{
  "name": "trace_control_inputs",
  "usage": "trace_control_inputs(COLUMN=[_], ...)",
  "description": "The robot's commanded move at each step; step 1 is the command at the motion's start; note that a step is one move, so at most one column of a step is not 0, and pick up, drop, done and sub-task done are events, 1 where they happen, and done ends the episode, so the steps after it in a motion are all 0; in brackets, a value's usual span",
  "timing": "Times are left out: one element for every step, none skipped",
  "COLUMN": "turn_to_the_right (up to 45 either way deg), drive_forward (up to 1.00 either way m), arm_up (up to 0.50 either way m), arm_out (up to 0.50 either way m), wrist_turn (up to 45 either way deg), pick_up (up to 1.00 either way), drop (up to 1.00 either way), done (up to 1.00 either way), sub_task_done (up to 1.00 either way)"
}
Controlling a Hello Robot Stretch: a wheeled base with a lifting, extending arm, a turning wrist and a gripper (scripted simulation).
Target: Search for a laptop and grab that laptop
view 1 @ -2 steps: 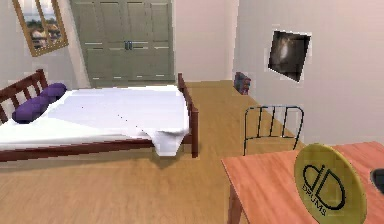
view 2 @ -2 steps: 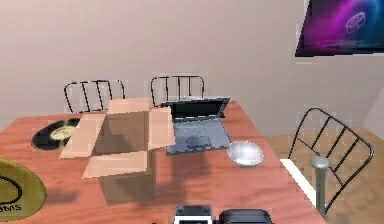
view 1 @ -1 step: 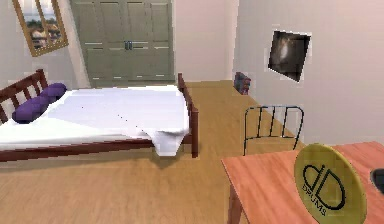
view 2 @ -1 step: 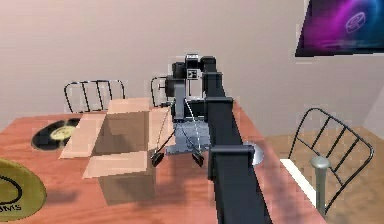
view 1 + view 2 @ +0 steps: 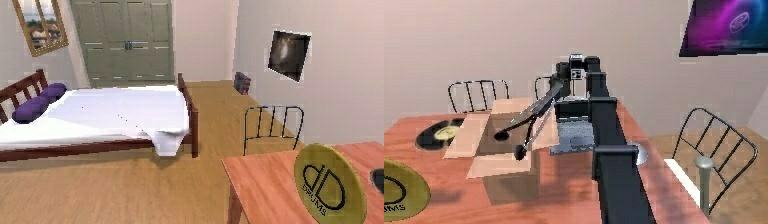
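Gripper (image 5: 512, 143): the two thin fingers slant down toward the arm side view's left and end at an open cardboard box (image 5: 489, 150) standing on the worktop (image 5: 564, 195). Whether they are over, in or touching the box cannot be told. The gripper's opening state cannot be told, and with the box behind the fingertips neither can whether anything is held. The arm (image 5: 609, 150) reaches out across the worktop, judged to bring the gripper within range of the items there.

Laptop candidate: a flat grey thing (image 5: 572, 135) lies on the worktop between the box and the arm, just beside both. Its shape suits a laptop but does not confirm one. Its long axis appears to run across the view, along the worktop. The arm covers its right end, so its facing cannot be told.

Further out: a dark disc (image 5: 439, 130) and a yellow disc (image 5: 399, 190) left of the box, and a wire chair (image 5: 479, 95) beyond the worktop
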Motion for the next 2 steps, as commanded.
trace_control_inputs(turn_to_the_right=[0.0,0.0], drive_forward=[0.0,0.0], arm_up=[0.0,0.0], arm_out=[0.0,0.0], wrist_turn=[45.0,45.0], pick_up=[0.0,0.0], drop=[0.0,0.0], done=[0.0,0.0], sub_task_done=[0.0,0.0])
